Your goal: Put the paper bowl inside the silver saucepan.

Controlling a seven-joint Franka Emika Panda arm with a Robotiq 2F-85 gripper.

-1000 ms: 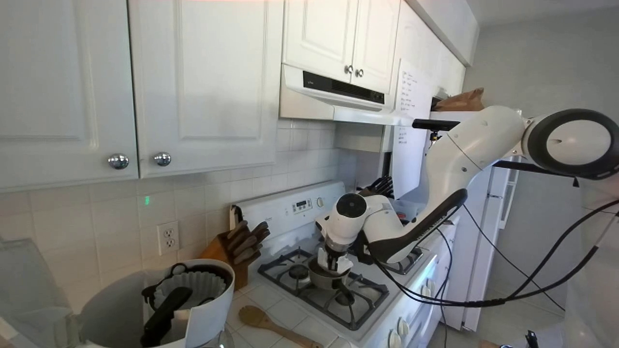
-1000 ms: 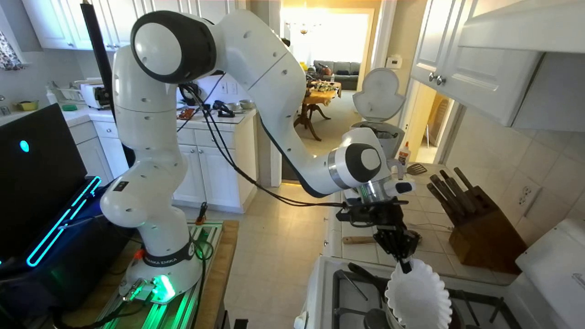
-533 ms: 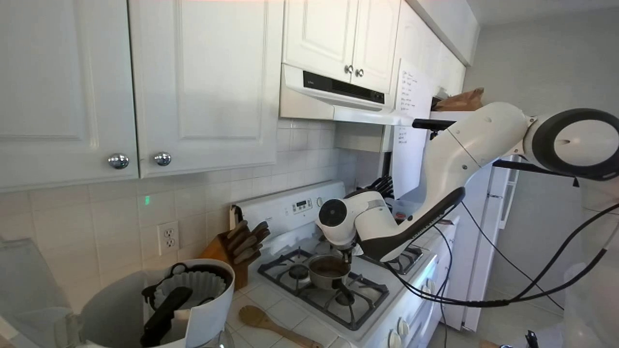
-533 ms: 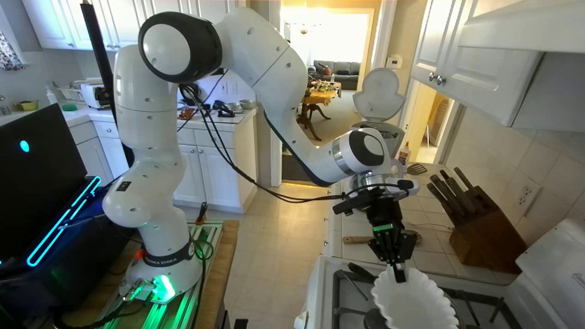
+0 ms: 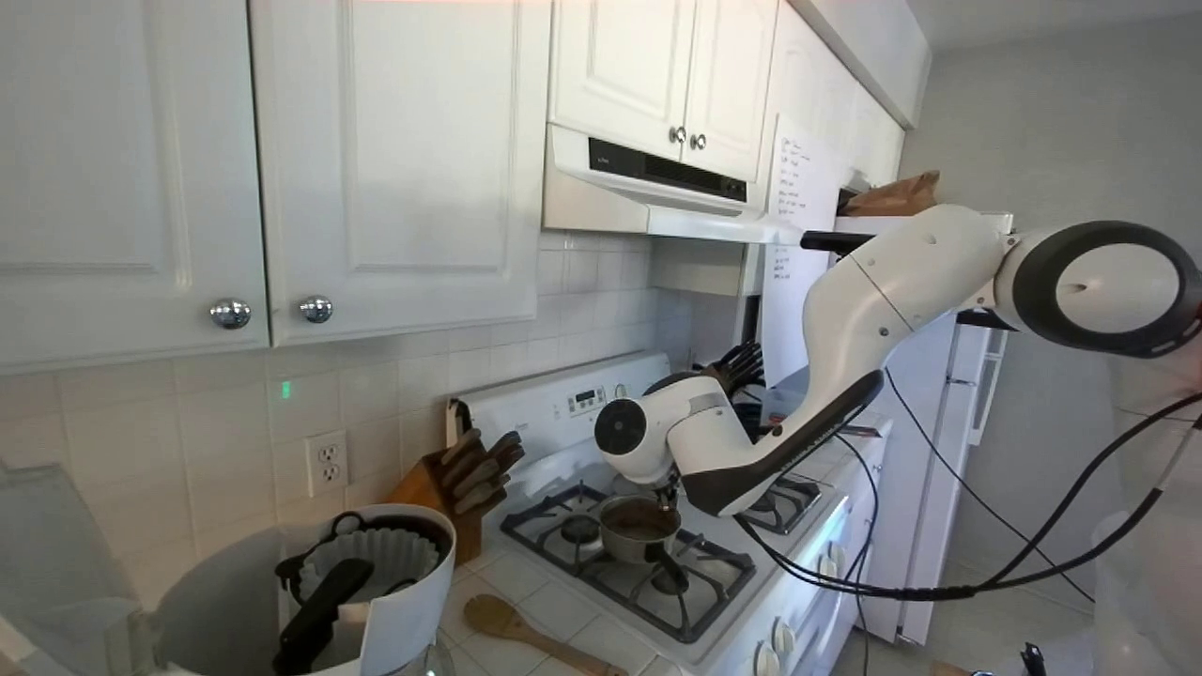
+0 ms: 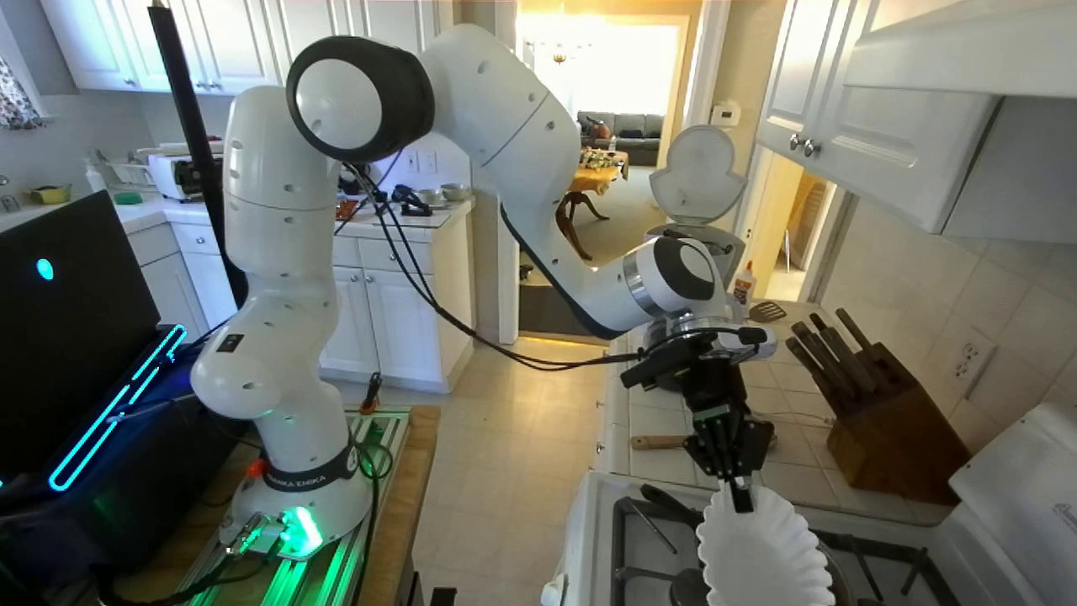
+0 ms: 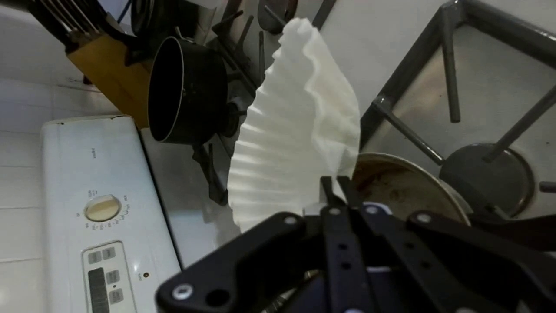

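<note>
Two black fingers (image 7: pixel 328 193) of mine were pinched on the thin rim of the white paper bowl (image 7: pixel 278 143). It had crinkly sides and a wavy edge, and it hung tipped down from them. The silver saucepan (image 7: pixel 404 189) sat close by, on the right of the bowl in the wrist view, with brown marks inside it. The bowl hung outside the saucepan and hid a bit of its left rim. I could not tell if they touched. To the left, past the bowl, was a black pot (image 7: pixel 204 93), and farther left a wooden block (image 7: pixel 108 65) with dark things sticking out.

In an exterior view, the saucepan stood on a dark stove grate (image 5: pixel 608 589), and its black handle (image 5: pixel 669 568) poked toward the near right. The bowl was hard to make out there. A knife block (image 5: pixel 468 530) stood to the left on the tile counter (image 5: pixel 596 631), a wooden spoon (image 5: pixel 521 631) lay nearer, and a big pot (image 5: pixel 413 601) of black tools stood at the near left. My white arm (image 6: pixel 522 126) reached in from the left in an exterior view, and the bowl hung at the near right, hiding most of the saucepan.
</note>
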